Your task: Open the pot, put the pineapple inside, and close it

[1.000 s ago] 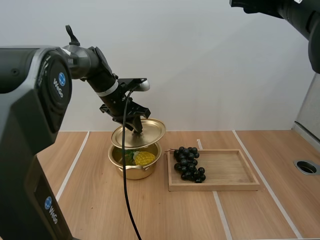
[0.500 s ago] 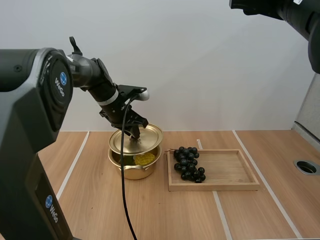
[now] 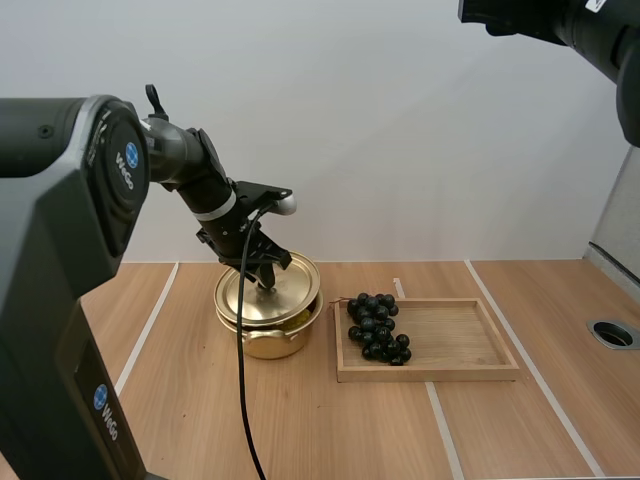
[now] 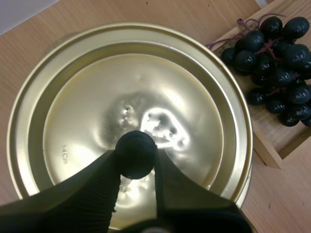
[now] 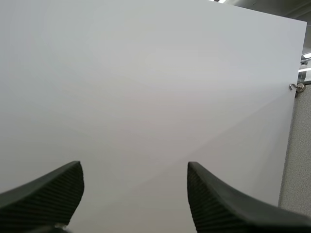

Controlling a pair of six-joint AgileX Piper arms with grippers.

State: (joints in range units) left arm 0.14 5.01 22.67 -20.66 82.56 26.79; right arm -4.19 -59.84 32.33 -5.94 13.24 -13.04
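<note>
A gold pot (image 3: 268,338) stands on the table left of the tray. Its gold lid (image 3: 268,292) (image 4: 131,116) lies over the pot's mouth, slightly tilted, and hides most of what is inside. My left gripper (image 3: 265,278) (image 4: 136,154) is shut on the lid's black knob (image 4: 136,151), its two fingers pinching it from either side. My right gripper (image 5: 133,194) is held high, off the table, open, with nothing between its fingers and a white wall behind.
A wooden tray (image 3: 450,345) lies right of the pot, with a bunch of dark grapes (image 3: 378,327) (image 4: 272,48) at its left end, close to the lid's rim. A round hole (image 3: 612,334) is set in the table at the far right.
My left gripper has lowered the lid from a tilted hold above the pot down onto its mouth. The yellow pineapple seen inside before is now mostly covered.
</note>
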